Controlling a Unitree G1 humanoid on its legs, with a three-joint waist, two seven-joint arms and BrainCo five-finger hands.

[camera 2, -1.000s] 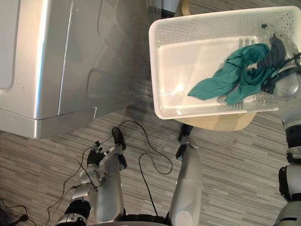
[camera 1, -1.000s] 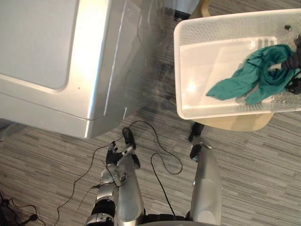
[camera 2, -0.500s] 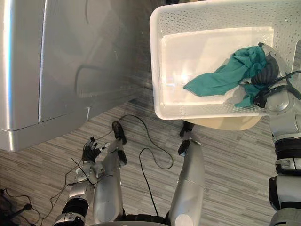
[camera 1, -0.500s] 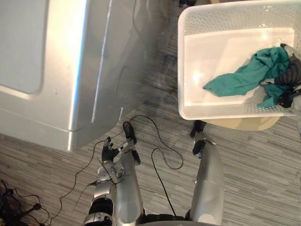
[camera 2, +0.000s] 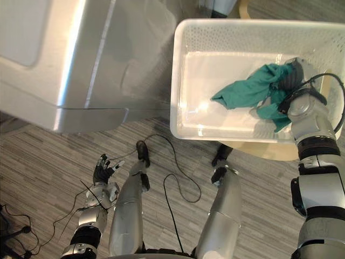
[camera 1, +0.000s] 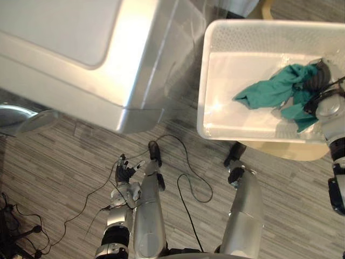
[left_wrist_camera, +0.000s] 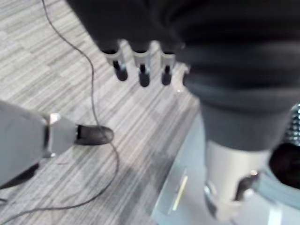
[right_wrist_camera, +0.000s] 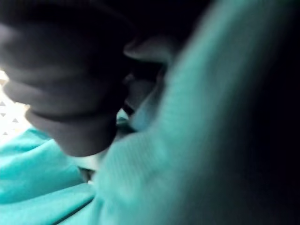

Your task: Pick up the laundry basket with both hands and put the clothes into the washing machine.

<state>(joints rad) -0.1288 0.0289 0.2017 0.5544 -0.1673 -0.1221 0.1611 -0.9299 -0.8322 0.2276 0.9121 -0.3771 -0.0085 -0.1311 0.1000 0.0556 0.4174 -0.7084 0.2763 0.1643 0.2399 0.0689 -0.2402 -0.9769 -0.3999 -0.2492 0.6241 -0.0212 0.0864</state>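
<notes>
Upper right, right hand (camera 2: 294, 75) sits buried in limp, light cloth (camera 2: 242, 93) in the basket (camera 2: 180, 86), grip unclear; grab the bunched middle.

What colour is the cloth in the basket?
Teal green, with no pattern. The cloth shows best in the right eye view, inside the white basket.

I'm scanning the washing machine (camera 1: 81, 48) and the laundry basket (camera 2: 179, 81) right now, and nothing is coming through that I can read: no lettering, label, number or sign is making itself out on either.
</notes>
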